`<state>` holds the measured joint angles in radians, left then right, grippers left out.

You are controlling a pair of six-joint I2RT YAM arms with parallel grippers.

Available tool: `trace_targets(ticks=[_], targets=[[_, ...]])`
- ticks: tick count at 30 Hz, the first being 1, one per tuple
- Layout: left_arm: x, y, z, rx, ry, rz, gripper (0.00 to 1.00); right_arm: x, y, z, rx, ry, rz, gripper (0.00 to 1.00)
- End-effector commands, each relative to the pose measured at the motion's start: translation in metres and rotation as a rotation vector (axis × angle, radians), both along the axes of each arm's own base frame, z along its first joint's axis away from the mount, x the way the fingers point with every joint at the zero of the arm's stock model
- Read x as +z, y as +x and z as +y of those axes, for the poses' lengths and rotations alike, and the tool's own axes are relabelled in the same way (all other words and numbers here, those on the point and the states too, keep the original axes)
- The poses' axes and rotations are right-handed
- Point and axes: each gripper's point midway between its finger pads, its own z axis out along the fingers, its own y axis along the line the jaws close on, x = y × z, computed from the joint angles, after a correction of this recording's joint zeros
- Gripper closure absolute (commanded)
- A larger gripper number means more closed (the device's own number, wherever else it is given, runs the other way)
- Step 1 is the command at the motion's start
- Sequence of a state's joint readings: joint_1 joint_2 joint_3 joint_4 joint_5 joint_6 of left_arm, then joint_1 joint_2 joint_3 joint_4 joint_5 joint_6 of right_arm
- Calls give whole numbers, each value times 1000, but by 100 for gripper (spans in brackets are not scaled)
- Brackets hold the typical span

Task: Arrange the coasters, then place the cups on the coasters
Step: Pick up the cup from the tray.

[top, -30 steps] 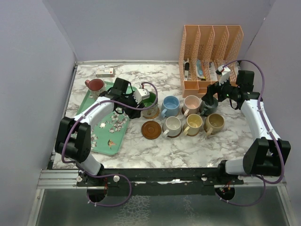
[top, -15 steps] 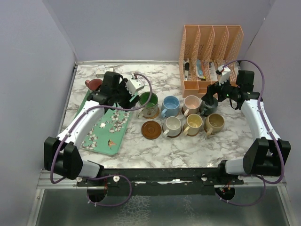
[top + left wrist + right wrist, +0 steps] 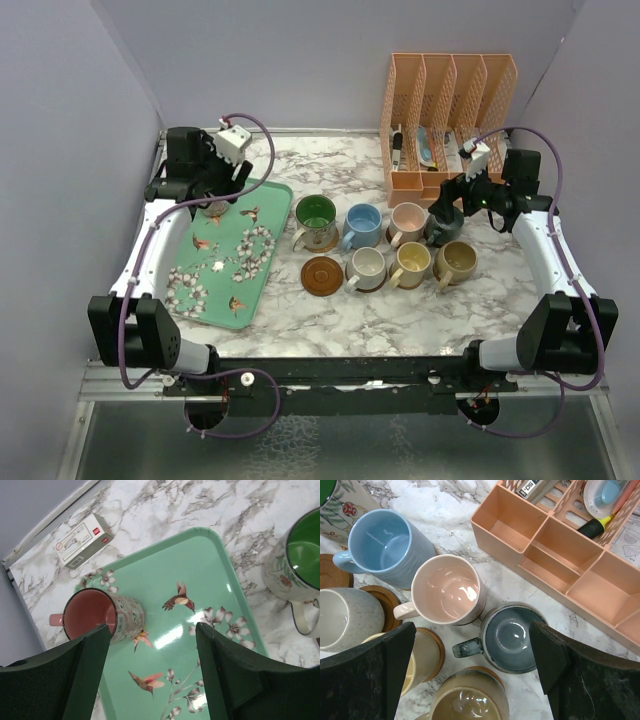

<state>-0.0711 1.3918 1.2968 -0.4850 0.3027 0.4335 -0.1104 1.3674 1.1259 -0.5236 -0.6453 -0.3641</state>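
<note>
Hovering over the red mug [image 3: 90, 615] on the tray [image 3: 210, 565] with left gripper [image 3: 152, 629] open, empty; poised above the grey mug [image 3: 512, 637] with right gripper [image 3: 472, 625] spread wide, empty.

We find open bench [image 3: 400, 325] along the near edge. Seven cups [image 3: 410, 262] crowd the middle, gaps between them narrow. The tray [image 3: 230, 222] fills the left side; the peach organiser [image 3: 448, 95] blocks the far right corner.

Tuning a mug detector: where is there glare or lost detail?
Left wrist view: white glare patches on the mint tray; the left gripper fingers are dark, nearly featureless. Right wrist view: bright reflections inside the pink mug; the right gripper fingers are near-black. Top view: even, soft light.
</note>
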Motion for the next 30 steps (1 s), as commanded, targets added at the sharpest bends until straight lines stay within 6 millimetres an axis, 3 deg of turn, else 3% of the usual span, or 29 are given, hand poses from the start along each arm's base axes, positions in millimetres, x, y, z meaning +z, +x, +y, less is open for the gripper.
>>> trace_targets(ticks=[1,7,12,17,23,30], targets=[[8,27,31,112,-36,-32,27,4,-4,5,28,12,-2,2],[6,55,70,180,-77,-43,27,4,-4,5,28,12,0,2],[1,72,87,173,-97,-38,28,3,-3,5,27,11,1,2],[-5,88,98,163,-67,-40,30,1,-3,5,27,12,8,2],[-29,105,108,124,-22,14,33,0,-3,5,26,11,10,2],[-50,107,111,59,24,85,40,0,-3,5,26,10,9,2]])
